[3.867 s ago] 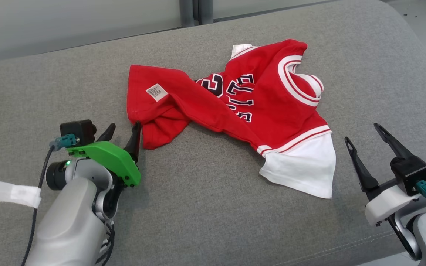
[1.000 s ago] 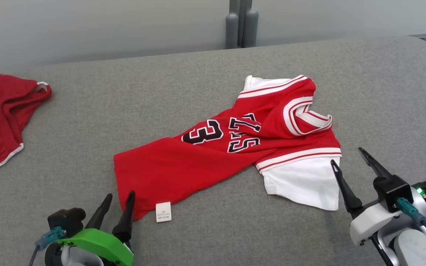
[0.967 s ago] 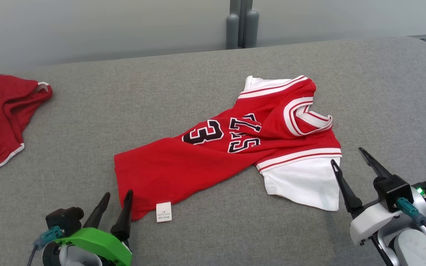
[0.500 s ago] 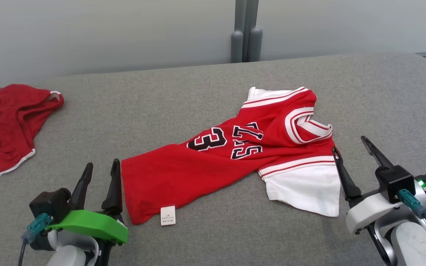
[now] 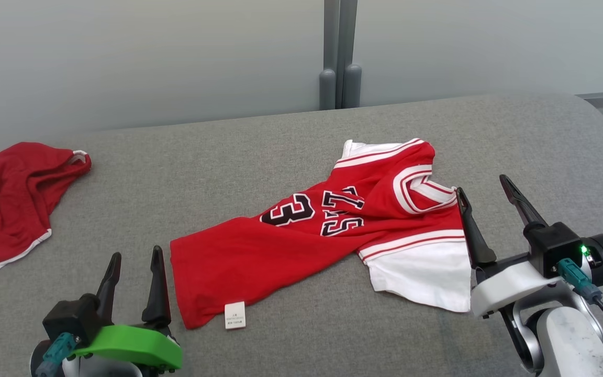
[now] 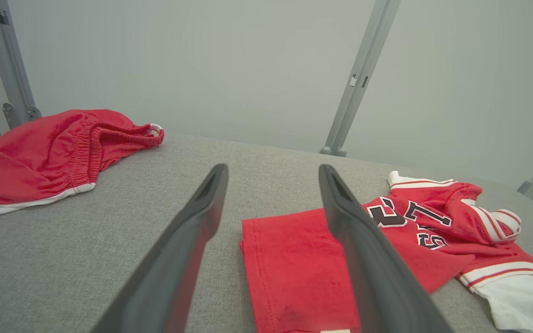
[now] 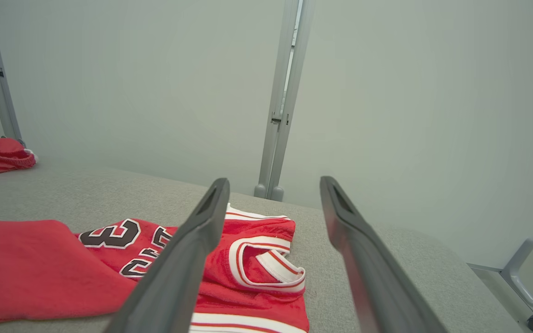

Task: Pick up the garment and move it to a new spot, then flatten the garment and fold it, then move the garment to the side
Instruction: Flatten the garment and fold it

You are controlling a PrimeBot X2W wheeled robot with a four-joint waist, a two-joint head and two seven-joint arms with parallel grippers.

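Left gripper (image 5: pixel 136 252): fingers parted wide, nothing between them, at the near left, just left of the jersey (image 5: pixel 301 241) by its hem (image 5: pixel 178 285). Right gripper (image 5: pixel 481 184): fingers likewise spread and empty, at the jersey's right shoulder. Its inner finger overlaps the cloth in my head view, and I cannot tell whether it touches. Jersey: red, numbered, lying mid-cushion on the grey cushion (image 5: pixel 228 157). It runs slantwise from the near-left hem to the collar (image 5: pixel 419 183) at the far right. The body is bunched narrow, the white sleeve (image 5: pixel 427 272) is splayed near-right, and the care label (image 5: pixel 234 315) is turned out at the hem corner. Handling, as I judge it: light, limp and thin, probably a little slick, so it should drape and fold on itself when lifted and will hold no shape. Hold points I would choose: the hem corner beside the label for my left gripper, pinching both layers, and the striped shoulder seam above the sleeve for my right. Other stock: red shorts (image 5: pixel 8 193), heaped at the far left, well apart.
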